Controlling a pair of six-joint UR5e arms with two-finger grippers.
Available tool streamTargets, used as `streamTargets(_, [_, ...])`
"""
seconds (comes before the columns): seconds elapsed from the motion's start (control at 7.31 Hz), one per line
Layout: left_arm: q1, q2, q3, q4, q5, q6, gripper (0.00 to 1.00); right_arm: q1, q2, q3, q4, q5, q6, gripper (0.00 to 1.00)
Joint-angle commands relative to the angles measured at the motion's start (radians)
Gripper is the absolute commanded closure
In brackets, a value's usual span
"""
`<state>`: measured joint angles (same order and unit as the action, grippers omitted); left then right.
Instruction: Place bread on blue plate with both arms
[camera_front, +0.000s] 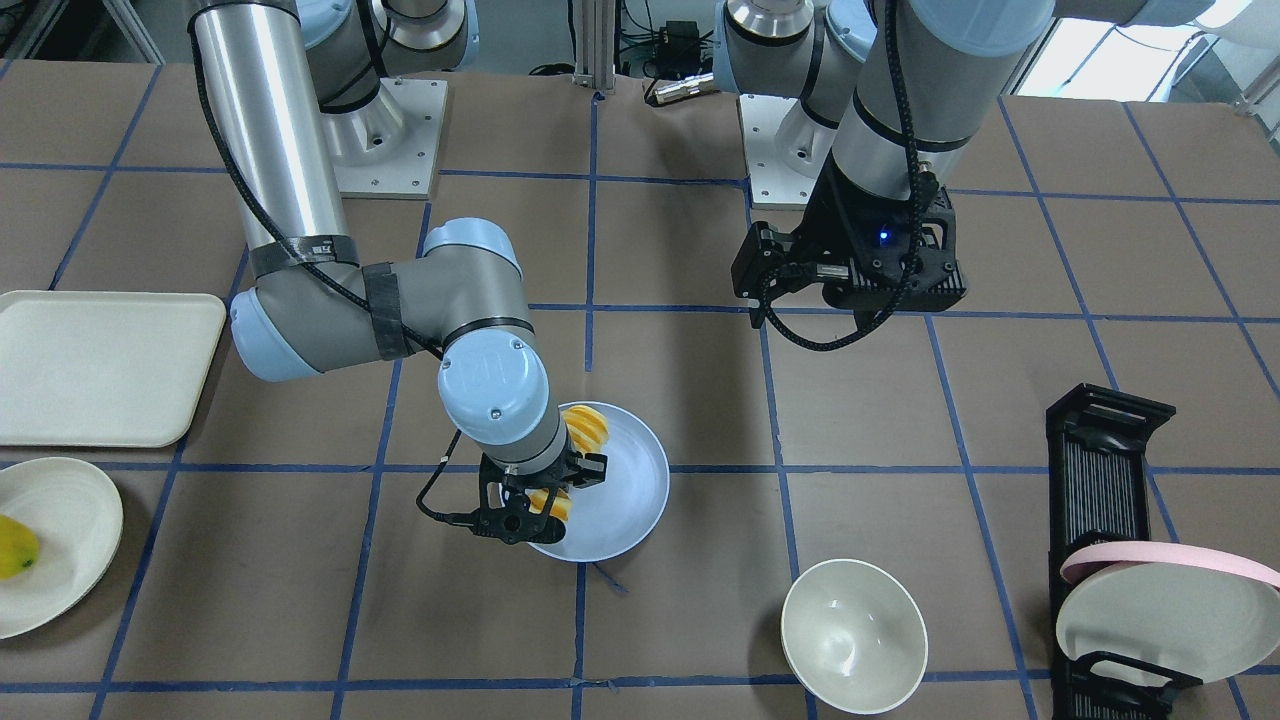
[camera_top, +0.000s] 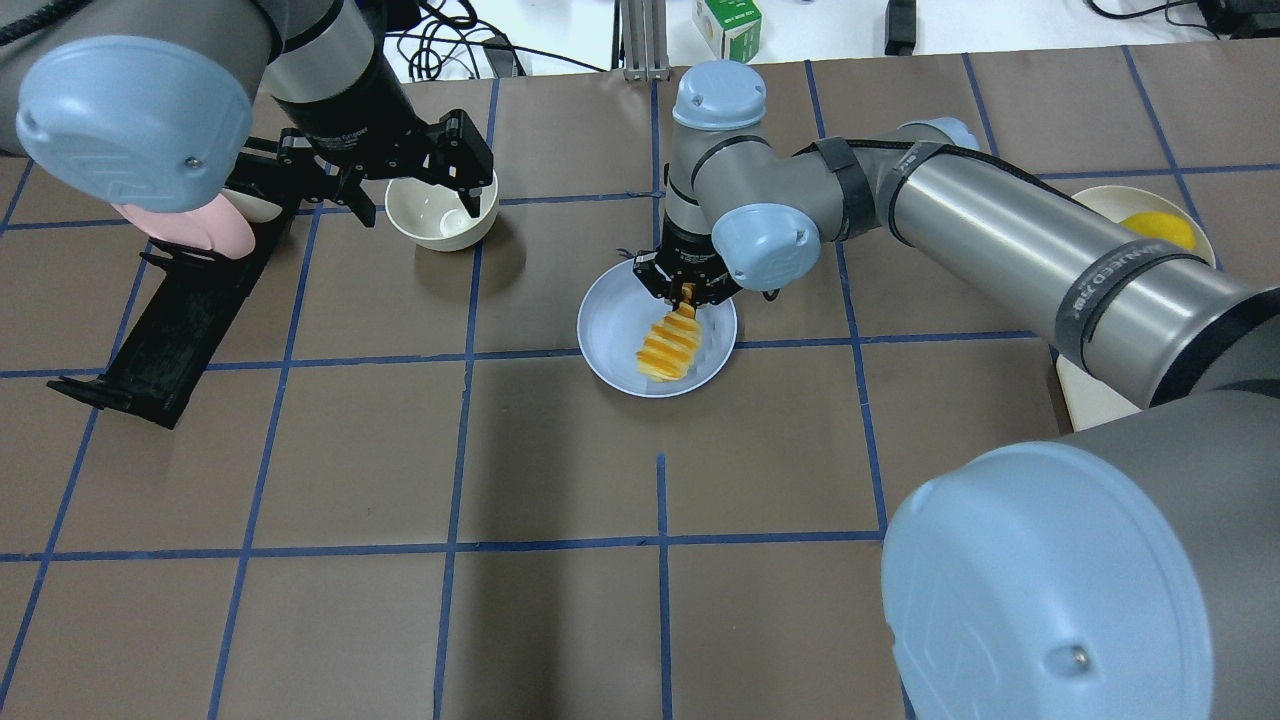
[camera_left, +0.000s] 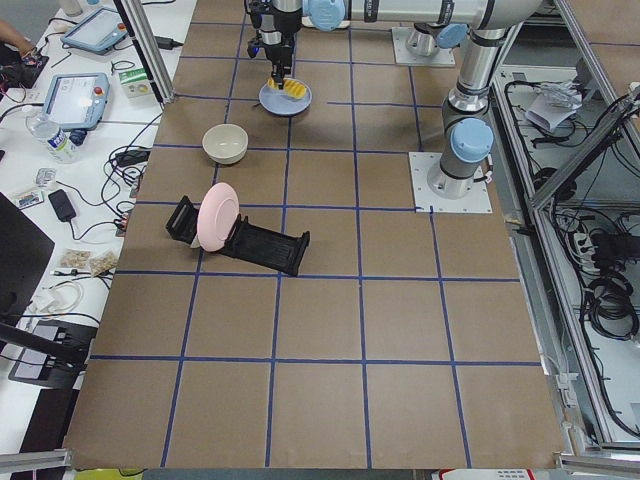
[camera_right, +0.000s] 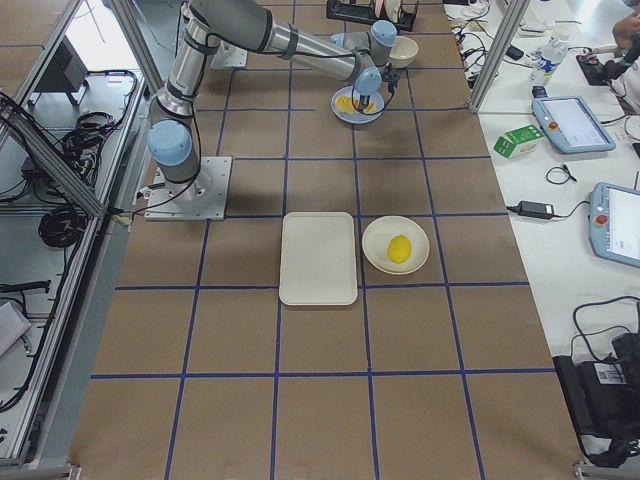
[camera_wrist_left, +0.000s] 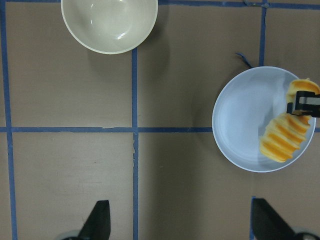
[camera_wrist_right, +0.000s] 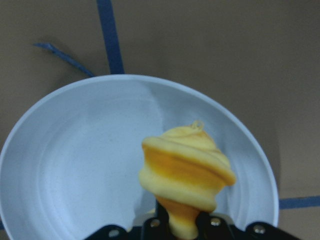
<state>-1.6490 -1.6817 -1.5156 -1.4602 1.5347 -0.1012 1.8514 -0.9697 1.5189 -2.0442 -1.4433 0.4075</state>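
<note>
The bread (camera_top: 668, 345) is a ridged orange and pale yellow loaf that lies slanted over the blue plate (camera_top: 610, 320) at the table's middle. My right gripper (camera_top: 688, 292) is shut around the loaf's middle. In the front view the gripper (camera_front: 535, 505) hides part of the bread (camera_front: 588, 425) above the plate (camera_front: 640, 480). The right wrist view shows the bread (camera_wrist_right: 185, 170) end-on over the plate (camera_wrist_right: 75, 150). My left gripper (camera_top: 430, 170) is open and empty, high above the table near the white bowl. Its wrist view shows bread (camera_wrist_left: 285, 137) and plate (camera_wrist_left: 240, 115).
A white bowl (camera_front: 853, 635) stands left of the blue plate in the overhead view. A black rack (camera_front: 1100, 480) holds a pink-rimmed plate (camera_front: 1160, 600). A cream tray (camera_front: 100, 365) and a cream plate (camera_front: 60, 590) with a yellow fruit (camera_front: 15, 548) lie on my right side.
</note>
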Motion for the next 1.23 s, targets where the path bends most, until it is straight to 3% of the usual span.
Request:
streamTargets(0.0, [0.003, 0.000, -0.003, 0.000, 0.004, 0.000, 0.00, 0.006, 0.003, -0.008, -0.005, -0.008, -0.006, 0.00])
streamTargets(0.55, [0.008, 0.000, -0.005, -0.006, 0.016, -0.002, 0.00, -0.041, -0.017, -0.084, 0.066, -0.019, -0.013, 0.00])
streamTargets(0.82, [0.008, 0.000, -0.005, -0.008, 0.016, -0.002, 0.00, -0.150, -0.149, -0.126, 0.265, -0.037, -0.148, 0.00])
streamTargets(1.09, [0.008, 0.002, -0.003, -0.012, 0.016, -0.002, 0.00, -0.210, -0.336, -0.109, 0.361, -0.119, -0.312, 0.00])
